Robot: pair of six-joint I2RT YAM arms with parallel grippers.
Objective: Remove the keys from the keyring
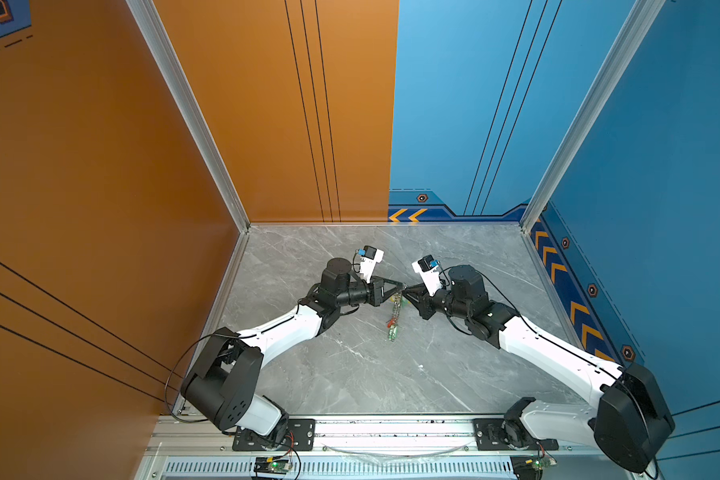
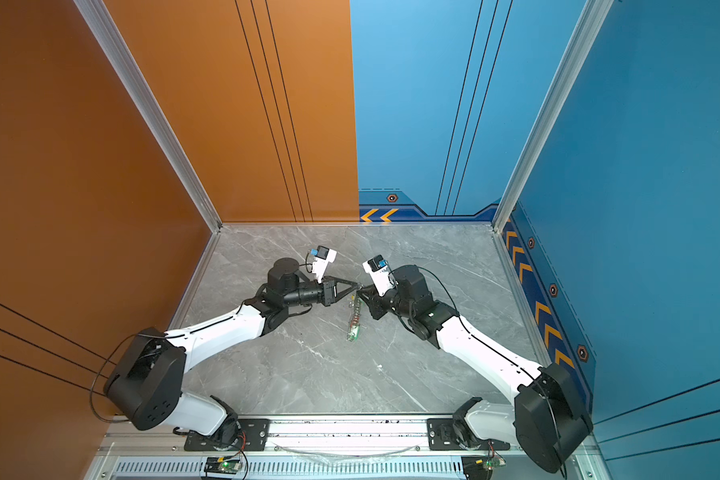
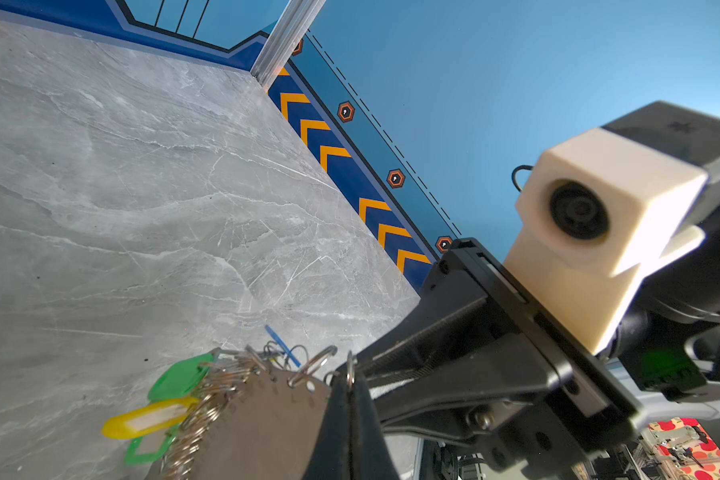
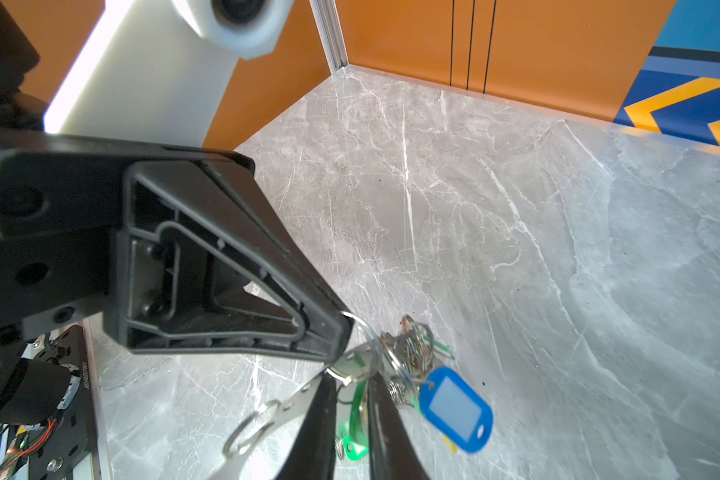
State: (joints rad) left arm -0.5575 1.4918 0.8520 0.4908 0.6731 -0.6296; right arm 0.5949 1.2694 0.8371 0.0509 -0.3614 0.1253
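In both top views my two grippers meet tip to tip above the middle of the table. The keyring (image 3: 262, 419), a flat brownish plate edged with small silver rings, hangs below them. My left gripper (image 3: 350, 380) (image 1: 400, 286) is shut on a small silver ring at the plate's edge. My right gripper (image 4: 352, 384) (image 1: 406, 290) has its jaws still part open at the ring. The keys (image 1: 393, 322) (image 2: 355, 322) dangle with a blue tag (image 4: 456, 409), a green tag (image 3: 179, 376) and a yellow tag (image 3: 142, 422).
The grey marble table (image 1: 350, 374) is walled by orange panels (image 1: 100, 187) on the left and back and blue panels (image 1: 661, 166) on the right. Both arm bases sit on a metal rail (image 1: 391, 432) at the front edge.
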